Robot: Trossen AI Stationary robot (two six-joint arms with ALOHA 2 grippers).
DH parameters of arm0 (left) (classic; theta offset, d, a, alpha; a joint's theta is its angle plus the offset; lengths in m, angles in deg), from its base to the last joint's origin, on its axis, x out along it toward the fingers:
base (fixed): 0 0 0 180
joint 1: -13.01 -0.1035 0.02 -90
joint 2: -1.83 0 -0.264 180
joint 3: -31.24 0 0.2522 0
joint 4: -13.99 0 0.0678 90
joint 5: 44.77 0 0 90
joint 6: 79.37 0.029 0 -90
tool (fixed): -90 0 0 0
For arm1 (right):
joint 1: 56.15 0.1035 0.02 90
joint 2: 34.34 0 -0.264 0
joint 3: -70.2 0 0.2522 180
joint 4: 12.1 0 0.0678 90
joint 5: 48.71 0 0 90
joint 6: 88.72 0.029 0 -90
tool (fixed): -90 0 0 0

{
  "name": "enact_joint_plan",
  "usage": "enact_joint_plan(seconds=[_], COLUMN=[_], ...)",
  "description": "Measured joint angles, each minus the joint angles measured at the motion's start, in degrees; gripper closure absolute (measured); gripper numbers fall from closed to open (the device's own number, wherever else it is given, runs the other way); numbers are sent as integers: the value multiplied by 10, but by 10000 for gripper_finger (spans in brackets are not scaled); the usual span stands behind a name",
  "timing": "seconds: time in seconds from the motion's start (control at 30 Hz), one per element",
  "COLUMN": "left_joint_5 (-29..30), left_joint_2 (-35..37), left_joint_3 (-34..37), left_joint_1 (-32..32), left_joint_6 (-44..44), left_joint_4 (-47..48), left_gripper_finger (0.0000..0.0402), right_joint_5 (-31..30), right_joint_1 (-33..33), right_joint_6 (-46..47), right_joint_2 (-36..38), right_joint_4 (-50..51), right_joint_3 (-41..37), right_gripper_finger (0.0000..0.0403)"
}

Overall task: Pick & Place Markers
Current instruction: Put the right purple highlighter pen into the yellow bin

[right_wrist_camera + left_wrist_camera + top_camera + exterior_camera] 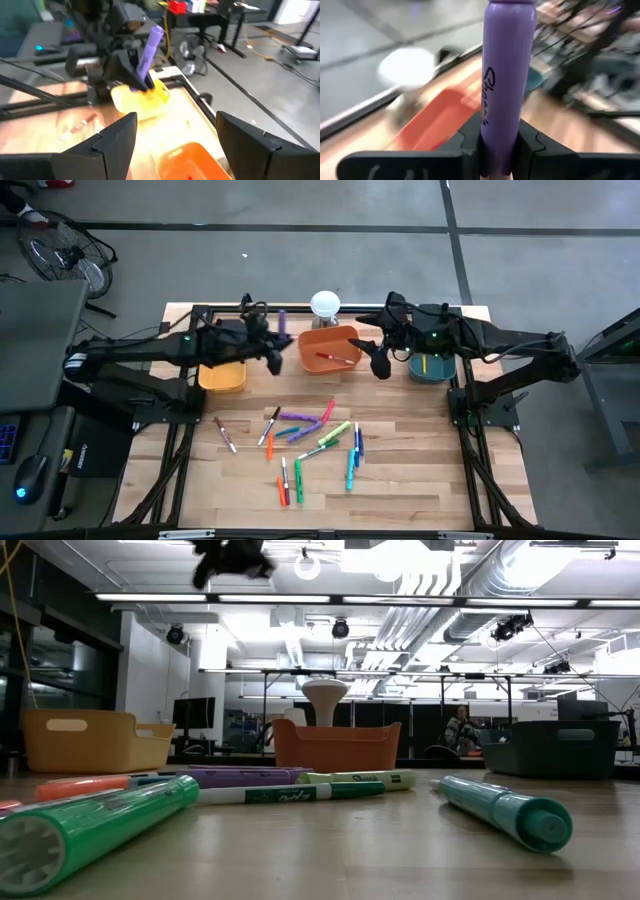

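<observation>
One purple marker (506,85) stands clamped upright in the left gripper (272,340), just left of the orange bin (330,348) (that arm is nearer). The right gripper (380,360) hangs spread, empty, beside the bin; other markers (300,442) lie on the table (430,470).

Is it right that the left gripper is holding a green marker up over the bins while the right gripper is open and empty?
Not quite: the marker in the left gripper is purple, not green, as the left wrist view shows. The rest holds: the right gripper is open and empty.
</observation>
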State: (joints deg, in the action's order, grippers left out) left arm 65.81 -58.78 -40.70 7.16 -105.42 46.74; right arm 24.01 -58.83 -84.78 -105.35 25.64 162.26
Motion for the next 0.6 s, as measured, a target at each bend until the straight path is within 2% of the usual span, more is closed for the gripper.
enact_joint_plan(seconds=[0.37,0.6], left_joint_5=[-10,-66], left_joint_2=[58,61], left_joint_3=[1,4], left_joint_1=[-105,-165], left_joint_6=[-115,-221], left_joint_4=[241,382], left_gripper_finger=[347,347], right_joint_5=[-19,-19], right_joint_1=[0,0], right_joint_6=[21,35], right_joint_2=[6,6], right_joint_4=[72,86], right_joint_3=[0,0], right_gripper_finger=[144,144])
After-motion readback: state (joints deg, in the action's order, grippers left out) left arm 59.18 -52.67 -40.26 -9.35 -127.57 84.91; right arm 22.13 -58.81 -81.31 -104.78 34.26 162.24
